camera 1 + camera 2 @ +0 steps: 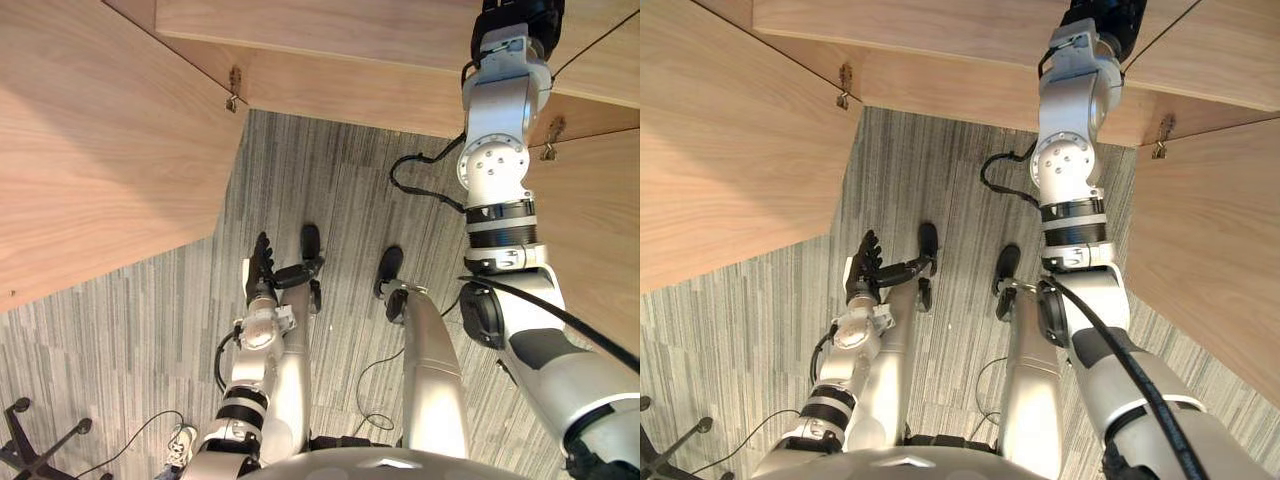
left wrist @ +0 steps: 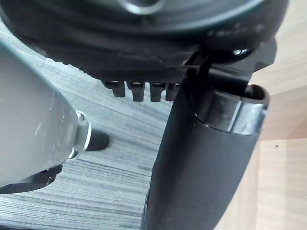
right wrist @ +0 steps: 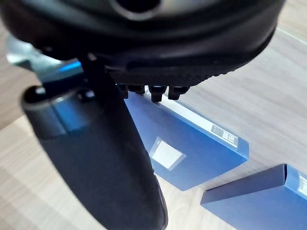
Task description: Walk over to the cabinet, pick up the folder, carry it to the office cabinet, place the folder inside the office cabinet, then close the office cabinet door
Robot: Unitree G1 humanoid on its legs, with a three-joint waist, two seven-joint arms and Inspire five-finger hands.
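Note:
A blue folder (image 3: 192, 148) with a white label lies flat on the pale wooden shelf (image 3: 268, 86) inside the cabinet. My right hand (image 3: 96, 158) hovers just over its near end, fingers straight and thumb standing apart, holding nothing. In the eye views the right arm reaches up into the cabinet and the right hand (image 1: 515, 22) shows at the top edge. My left hand (image 1: 262, 265) hangs low over the floor with straight fingers, empty.
A second blue folder (image 3: 259, 196) lies beside the first. The cabinet's left door (image 1: 90, 150) and right door (image 1: 590, 230) stand open on either side of me. A chair base (image 1: 30, 440) and a person's shoe (image 1: 180, 442) are on the grey carpet at lower left.

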